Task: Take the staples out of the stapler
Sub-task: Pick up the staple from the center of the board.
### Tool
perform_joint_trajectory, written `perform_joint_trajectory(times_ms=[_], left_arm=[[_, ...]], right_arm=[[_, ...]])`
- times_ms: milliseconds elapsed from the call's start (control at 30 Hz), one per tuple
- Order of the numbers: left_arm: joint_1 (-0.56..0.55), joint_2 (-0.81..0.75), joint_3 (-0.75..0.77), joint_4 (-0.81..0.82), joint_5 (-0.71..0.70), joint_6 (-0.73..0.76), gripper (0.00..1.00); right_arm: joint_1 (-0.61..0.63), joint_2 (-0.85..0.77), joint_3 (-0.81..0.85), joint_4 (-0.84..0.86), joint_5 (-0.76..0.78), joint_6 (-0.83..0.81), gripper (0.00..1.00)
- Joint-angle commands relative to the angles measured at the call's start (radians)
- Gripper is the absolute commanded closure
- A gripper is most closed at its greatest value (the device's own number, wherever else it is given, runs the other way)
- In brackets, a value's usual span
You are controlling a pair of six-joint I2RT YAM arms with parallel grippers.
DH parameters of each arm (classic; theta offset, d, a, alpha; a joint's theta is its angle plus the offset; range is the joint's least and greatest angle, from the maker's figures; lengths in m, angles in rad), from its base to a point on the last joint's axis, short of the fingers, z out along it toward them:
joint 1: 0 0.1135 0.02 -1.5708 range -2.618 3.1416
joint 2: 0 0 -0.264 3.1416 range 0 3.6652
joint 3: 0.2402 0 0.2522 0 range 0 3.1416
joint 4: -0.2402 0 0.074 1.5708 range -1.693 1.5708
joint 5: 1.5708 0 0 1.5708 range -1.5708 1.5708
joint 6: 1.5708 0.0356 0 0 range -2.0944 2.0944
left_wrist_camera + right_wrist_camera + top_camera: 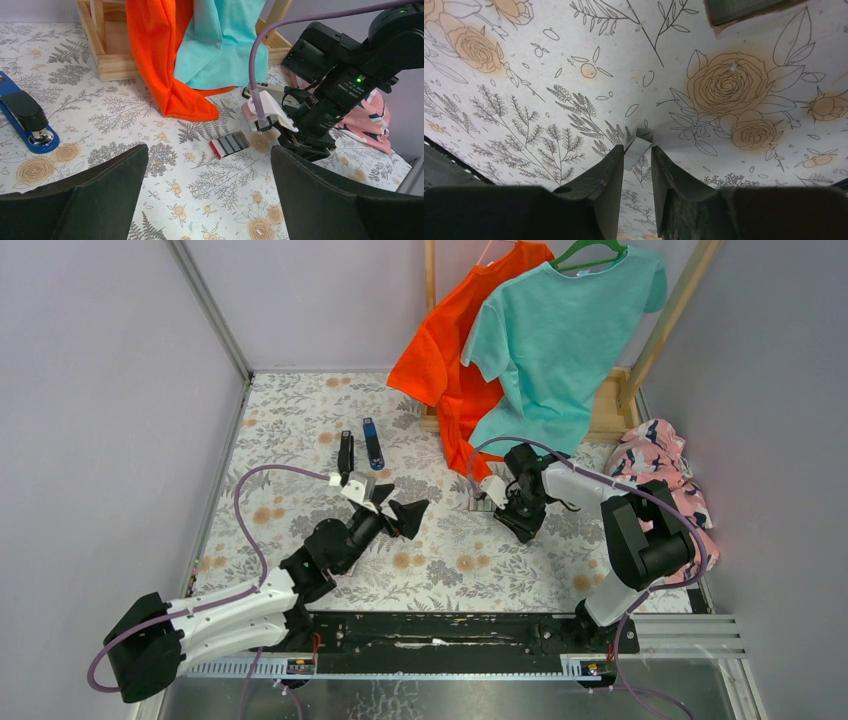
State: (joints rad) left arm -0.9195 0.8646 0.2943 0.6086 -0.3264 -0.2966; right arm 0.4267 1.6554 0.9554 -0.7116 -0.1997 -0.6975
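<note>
Staples (637, 146), a tiny silvery strip at centre frame, sit between the right gripper's fingers, not yet gripped, jaws nearly closed. They are likely light, brittle and slippery, best held across the flat sides. Left gripper (208, 149) gapes wide, empty.

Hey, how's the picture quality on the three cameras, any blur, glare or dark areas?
Top external: even, soft light, sharp throughout. Left wrist: the open left gripper looms dark and soft-edged, while the table behind it is crisp. Right wrist: the right gripper is underexposed and blurred, yet the staples between its tips are sharp.
</note>
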Motion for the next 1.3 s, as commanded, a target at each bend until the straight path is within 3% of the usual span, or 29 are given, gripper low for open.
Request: perform_joint_trajectory(times_ms=[0,233,867,1267], left_arm=[[0.008,-0.022,-0.015,0.008,-0.035,0.004,0.00],[0.008,-0.014,-0.015,0.017,-0.038,0.010,0.00],[0.008,-0.024,-0.020,0.017,-0.037,0.018,0.00],[0.008,-0.005,-0.027,0.030,-0.031,0.015,0.00]], right_arm=[[0.012,0.003,0.043,-0.046,-0.001,-0.103,0.66],[0.024,-0.010,0.028,-0.029,0.000,-0.124,0.67],[0.051,0.031,0.002,0.047,0.134,0.154,0.64],[0.053,-0.018,-0.007,0.021,0.069,0.189,0.79]])
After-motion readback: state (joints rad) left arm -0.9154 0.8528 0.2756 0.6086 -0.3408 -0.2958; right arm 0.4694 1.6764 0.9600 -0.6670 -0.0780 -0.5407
